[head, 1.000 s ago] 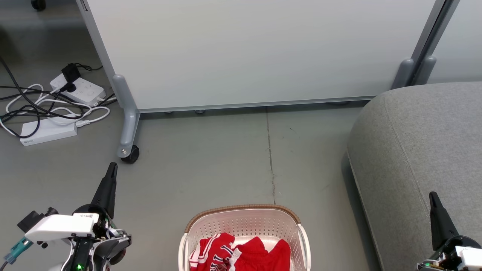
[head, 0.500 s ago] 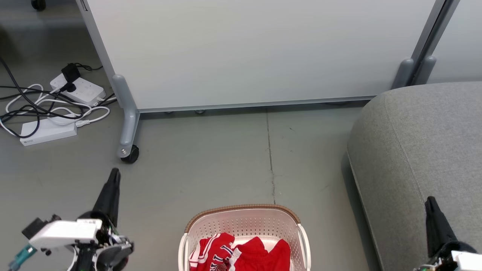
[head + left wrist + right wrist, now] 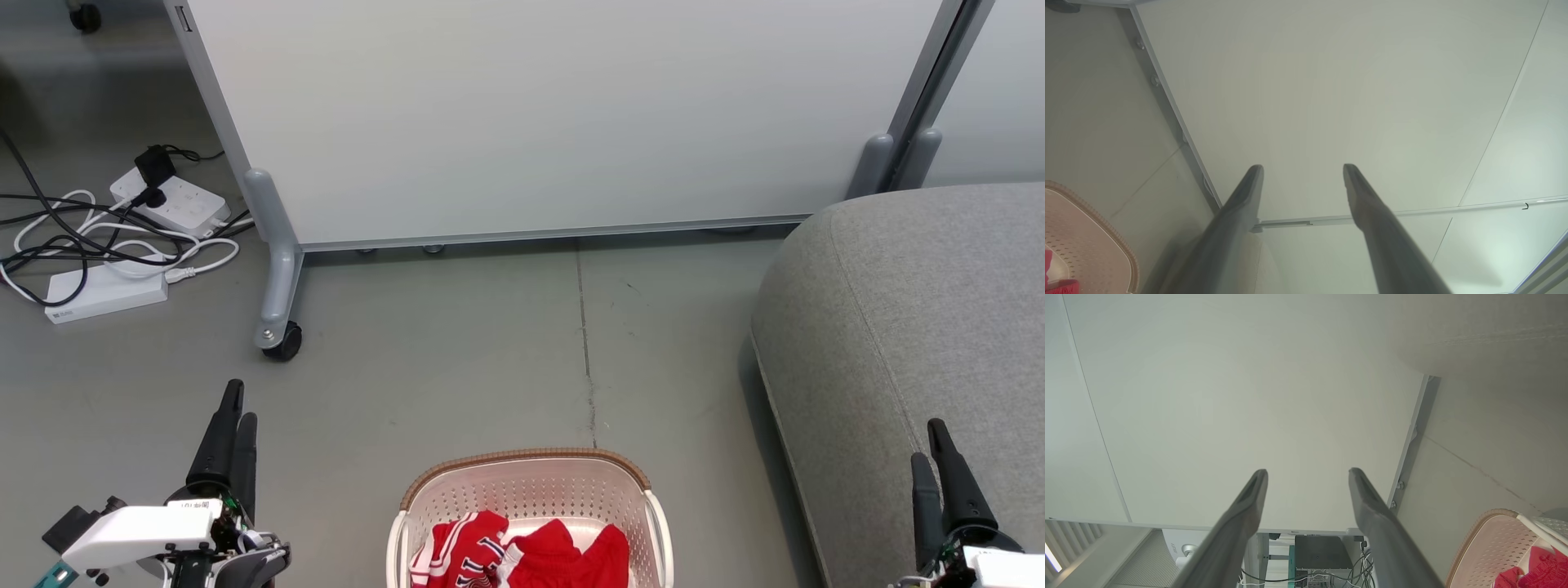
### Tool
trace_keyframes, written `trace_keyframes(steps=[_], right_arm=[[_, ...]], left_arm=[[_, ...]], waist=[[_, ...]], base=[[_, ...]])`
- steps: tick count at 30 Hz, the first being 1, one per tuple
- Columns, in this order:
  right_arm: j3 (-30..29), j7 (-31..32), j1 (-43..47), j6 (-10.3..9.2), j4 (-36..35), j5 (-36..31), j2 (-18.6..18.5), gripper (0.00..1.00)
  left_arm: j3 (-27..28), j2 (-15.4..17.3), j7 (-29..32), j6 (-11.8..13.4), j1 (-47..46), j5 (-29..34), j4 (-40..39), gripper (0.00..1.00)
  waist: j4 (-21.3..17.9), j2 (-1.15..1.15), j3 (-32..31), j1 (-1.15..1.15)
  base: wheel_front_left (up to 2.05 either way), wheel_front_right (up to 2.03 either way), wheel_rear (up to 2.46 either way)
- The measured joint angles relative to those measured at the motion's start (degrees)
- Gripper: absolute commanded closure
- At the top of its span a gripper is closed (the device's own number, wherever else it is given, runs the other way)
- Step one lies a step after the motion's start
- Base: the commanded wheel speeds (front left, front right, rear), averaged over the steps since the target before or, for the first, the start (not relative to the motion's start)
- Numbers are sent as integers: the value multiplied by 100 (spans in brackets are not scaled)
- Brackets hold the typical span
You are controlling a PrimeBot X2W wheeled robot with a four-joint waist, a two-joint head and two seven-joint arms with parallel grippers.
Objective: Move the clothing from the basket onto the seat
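Seeing the red clothing (image 3: 526, 554) heaped inside the basket (image 3: 522, 454), down on the floor at near centre, apart from the sofa (image 3: 914, 310) on the right. Got the left hand (image 3: 242, 400) hanging released at near left, fingers spread, nothing in them. Same for the right hand (image 3: 927, 441) at near right, by the sofa.

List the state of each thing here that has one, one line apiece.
left pincer, open, holding nothing
right pincer, open, holding nothing
laundry basket, upright, holding red clothing
red clothing, crumpled in the basket
sofa, no clothing on the part in view
power strip, black plug inserted
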Motion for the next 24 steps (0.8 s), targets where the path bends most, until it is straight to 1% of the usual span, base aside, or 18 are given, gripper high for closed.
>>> trace_keyframes(steps=[10,14,19,24], right_arm=[[-244,-88,-218,0,68,-849,67,0],[-293,-132,-308,1,10,-1271,90,0],[-180,-164,-381,1,-59,-1937,126,0],[-198,-189,-488,1,-250,-2770,145,0]], left_arm=[[25,7,-349,0,31,381,-177,0],[101,16,-474,0,36,669,-243,0],[186,12,-600,0,98,989,-231,0],[380,21,-742,0,107,1408,-322,0]], waist=[[-8,0,-49,0],[-5,0,-61,0],[4,0,-84,0],[12,0,-92,0]], base=[[0,0,0],[0,0,0],[0,0,0],[0,0,0]])
